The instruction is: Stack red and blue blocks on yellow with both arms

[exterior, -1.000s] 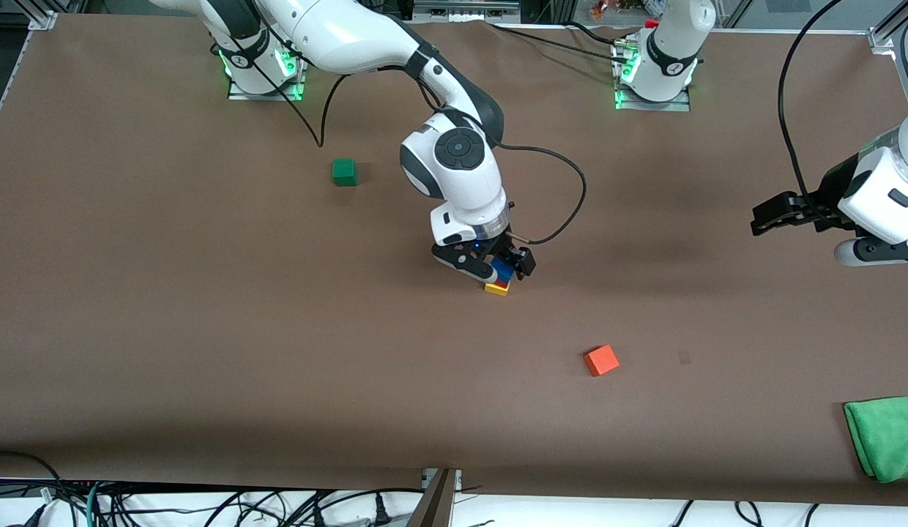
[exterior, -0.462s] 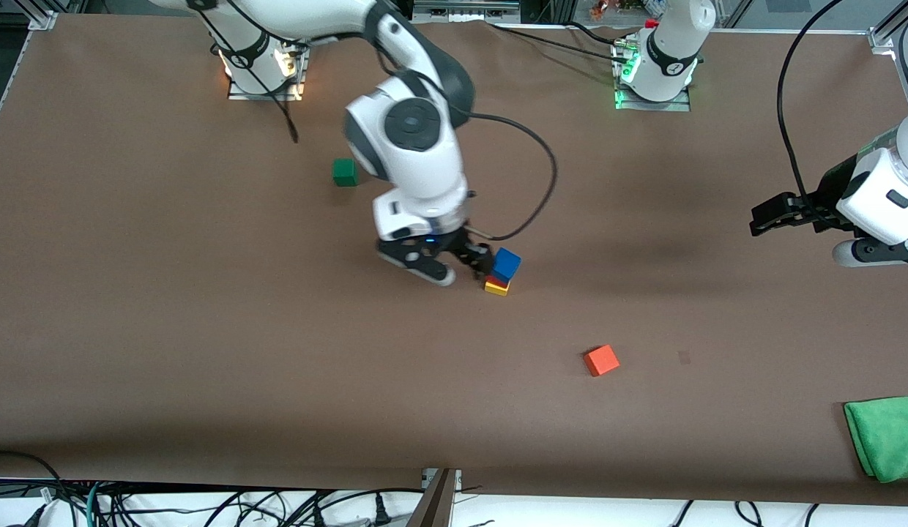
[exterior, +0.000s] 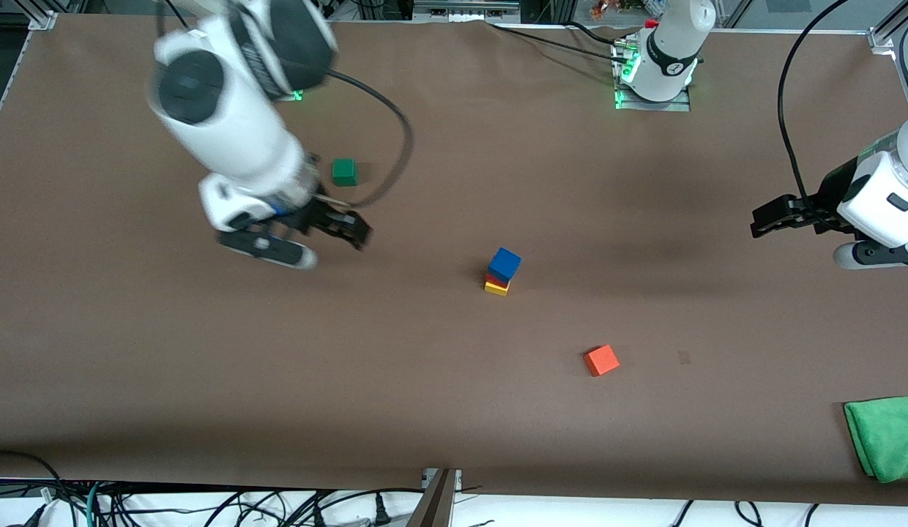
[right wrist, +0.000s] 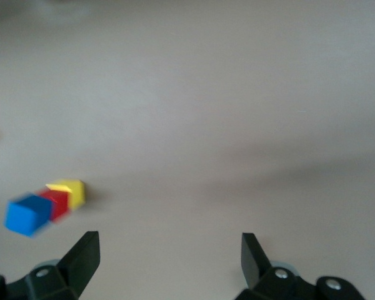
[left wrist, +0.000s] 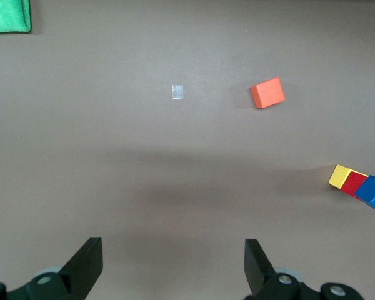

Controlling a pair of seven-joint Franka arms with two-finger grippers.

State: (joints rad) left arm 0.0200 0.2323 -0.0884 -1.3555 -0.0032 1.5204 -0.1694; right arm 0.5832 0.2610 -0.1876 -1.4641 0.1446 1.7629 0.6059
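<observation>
A blue block [exterior: 504,263] sits on a red block [exterior: 494,279], which sits on the yellow cube [exterior: 496,288], forming a stack at mid-table. My right gripper [exterior: 329,233] is open and empty, up over bare table between the stack and the right arm's base, well clear of the stack. In the right wrist view [right wrist: 169,256] the blue [right wrist: 26,214], red [right wrist: 56,203] and yellow [right wrist: 70,190] cubes show off to one side. My left gripper [exterior: 772,218] is open and empty, waiting at the left arm's end; its wrist view [left wrist: 174,262] shows the stack's yellow cube [left wrist: 339,176].
An orange cube [exterior: 601,360] lies nearer the front camera than the stack, toward the left arm's end. A dark green cube [exterior: 343,172] sits close to the right gripper, toward the bases. A green cloth [exterior: 886,437] lies at the front corner on the left arm's end.
My right gripper let go of the blue block on the stack and swung away toward the right arm's end of the table. The stack stayed put. The left arm has not moved.
</observation>
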